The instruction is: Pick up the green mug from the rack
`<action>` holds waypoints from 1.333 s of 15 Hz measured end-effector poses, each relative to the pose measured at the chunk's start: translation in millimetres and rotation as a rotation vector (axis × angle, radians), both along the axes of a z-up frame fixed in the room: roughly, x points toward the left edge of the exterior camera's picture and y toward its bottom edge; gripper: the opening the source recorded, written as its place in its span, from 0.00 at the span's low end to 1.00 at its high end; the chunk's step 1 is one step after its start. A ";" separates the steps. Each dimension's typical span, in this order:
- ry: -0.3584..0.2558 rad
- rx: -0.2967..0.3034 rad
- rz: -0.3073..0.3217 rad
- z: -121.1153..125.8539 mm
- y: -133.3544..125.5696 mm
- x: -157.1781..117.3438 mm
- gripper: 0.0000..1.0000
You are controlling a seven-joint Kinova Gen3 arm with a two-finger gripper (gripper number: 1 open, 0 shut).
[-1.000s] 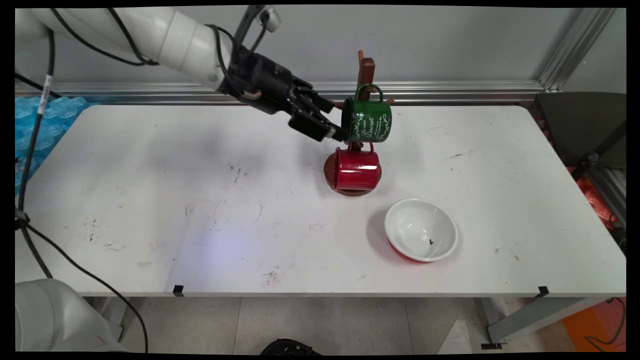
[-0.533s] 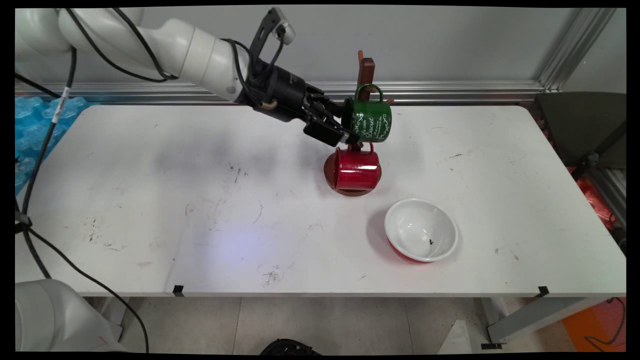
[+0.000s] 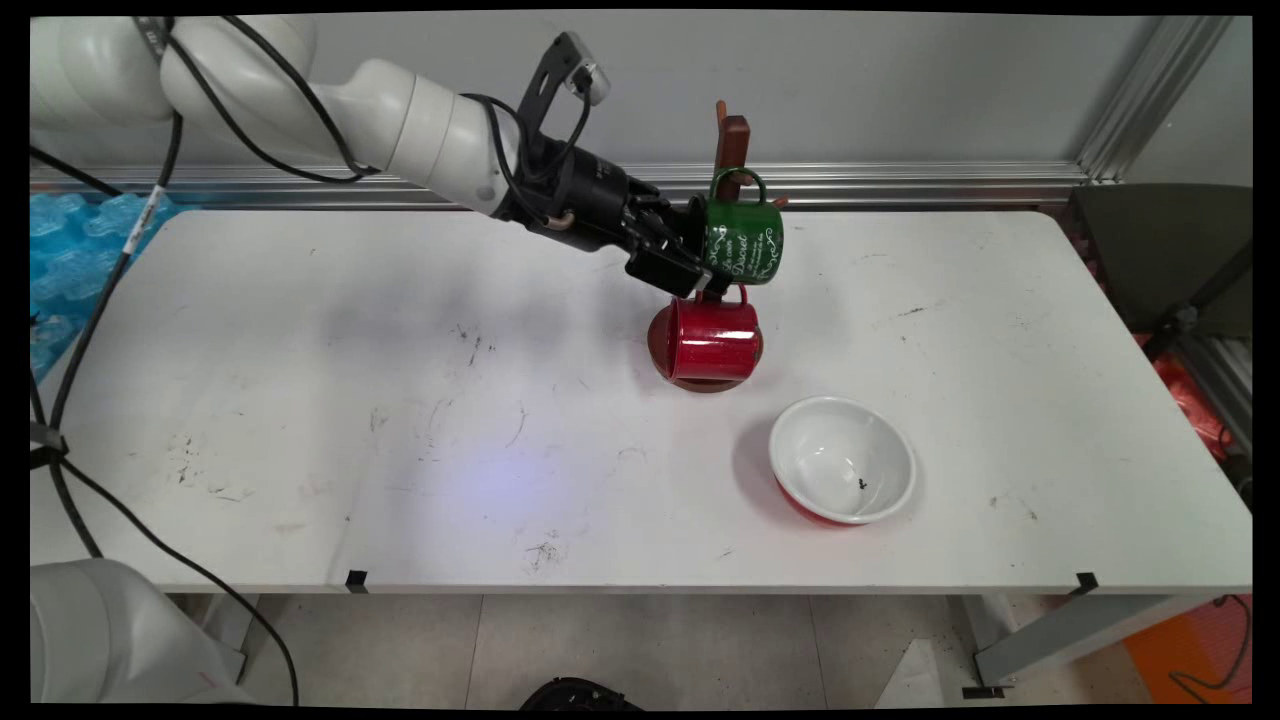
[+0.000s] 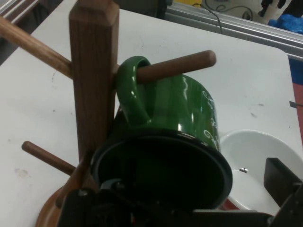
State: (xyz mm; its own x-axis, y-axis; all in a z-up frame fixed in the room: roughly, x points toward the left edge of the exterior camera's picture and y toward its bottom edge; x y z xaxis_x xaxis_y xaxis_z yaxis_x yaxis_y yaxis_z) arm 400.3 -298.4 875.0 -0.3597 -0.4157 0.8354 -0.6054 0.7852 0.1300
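Table (image 3: 300,400), white and scuffed with dark marks, stands against a grey wall with an aluminium rail along its far edge; blue bubble wrap (image 3: 75,250) lies off its left end. From above, the arm reaches in from the upper left, and its gripper (image 3: 695,270) is at the open mouth of the green mug (image 3: 745,240), which hangs by its handle on the wooden mug tree (image 3: 733,140). A red mug (image 3: 712,338) hangs lower on the same tree, and a white bowl (image 3: 842,460) with a red outside sits nearer. Only the hand camera shows the peg (image 4: 177,66) through the green handle, with one finger (image 4: 281,177) outside the rim. The claw is not clenched; it is wide open.
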 end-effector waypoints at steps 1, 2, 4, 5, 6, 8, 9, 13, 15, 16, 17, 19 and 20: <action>0.001 0.001 0.002 -0.8 -0.9 -1.1 1.00; 0.004 0.004 0.007 -1.5 -2.1 -2.4 1.00; 0.012 0.022 0.021 -2.3 -4.5 -4.9 1.00; 0.014 0.029 0.027 -2.5 -5.2 -5.6 1.00; 0.018 0.042 0.035 -2.8 -5.8 -6.4 1.00; 0.026 0.073 0.052 -3.9 -6.7 -8.6 1.00; 0.028 0.085 0.056 -4.5 -6.8 -9.8 1.00; 0.036 0.121 0.071 -5.5 -7.3 -13.6 1.00; 0.039 0.123 0.071 -4.8 -9.1 -16.0 1.00; 0.041 0.119 0.071 -4.0 -11.0 -17.2 1.00; 0.041 0.115 0.072 -3.5 -12.4 -17.7 1.00; 0.039 0.106 0.075 -2.7 -15.0 -18.0 1.00; 0.036 0.099 0.077 -2.4 -16.7 -17.8 1.00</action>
State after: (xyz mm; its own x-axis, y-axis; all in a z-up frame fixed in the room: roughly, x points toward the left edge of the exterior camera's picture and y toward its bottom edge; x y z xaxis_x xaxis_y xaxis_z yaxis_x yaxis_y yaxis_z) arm 382.5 -315.1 872.6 -0.2945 -0.5223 0.8003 -0.6570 0.7187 0.2274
